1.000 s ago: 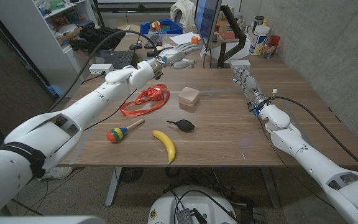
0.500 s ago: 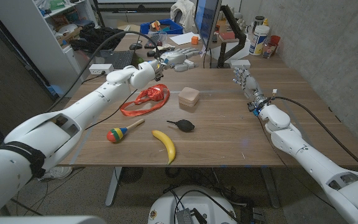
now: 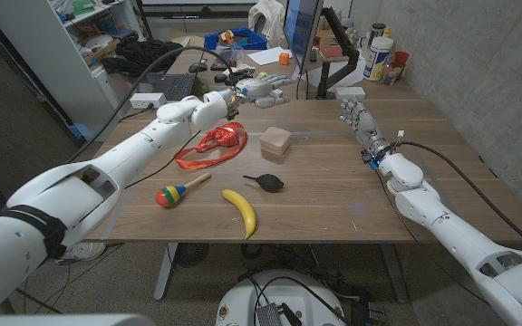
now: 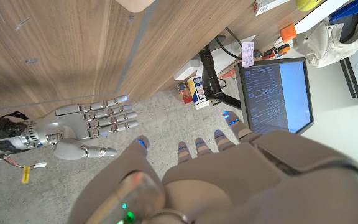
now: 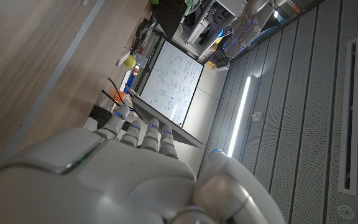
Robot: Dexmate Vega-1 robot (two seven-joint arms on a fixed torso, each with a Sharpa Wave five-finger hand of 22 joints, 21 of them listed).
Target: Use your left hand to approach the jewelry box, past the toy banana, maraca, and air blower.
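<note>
Wooden tabletop fills the middle of the head view. On it the jewelry box stands above the centre, beside a red ribbon. Lower lie the air blower, toy banana and maraca. The left hand hovers in the upper middle, above the box, fingers released and spread. The right hand is at the upper right, fingers straight, holding nothing.

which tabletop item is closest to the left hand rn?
The jewelry box, just below the left hand in the head view. The red strap bundle comes next; air blower, maraca and toy banana lie farther toward the near edge.
</note>
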